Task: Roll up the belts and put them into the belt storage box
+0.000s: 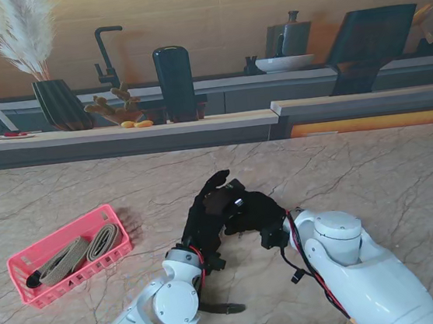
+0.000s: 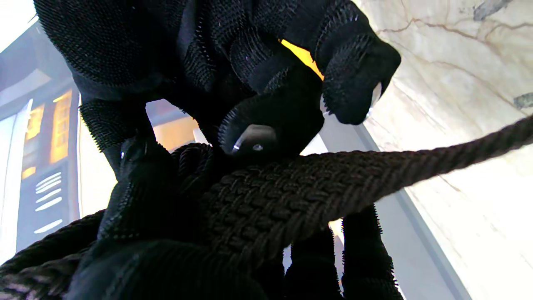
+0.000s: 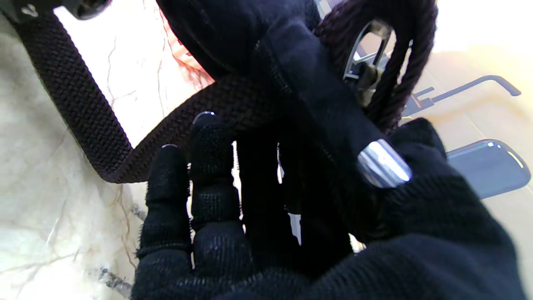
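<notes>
Risk of unrolling here: dark braided belt half-coiled above mid-table, well right of the pink storage box with 2 tan belts, grasped by both left hand and right hand, loose tail free to snag or spring open.

A dark brown woven belt hangs raised off the surface, its metal buckle at one end. The pink belt storage box lies at left, holding two rolled beige belts.
</notes>
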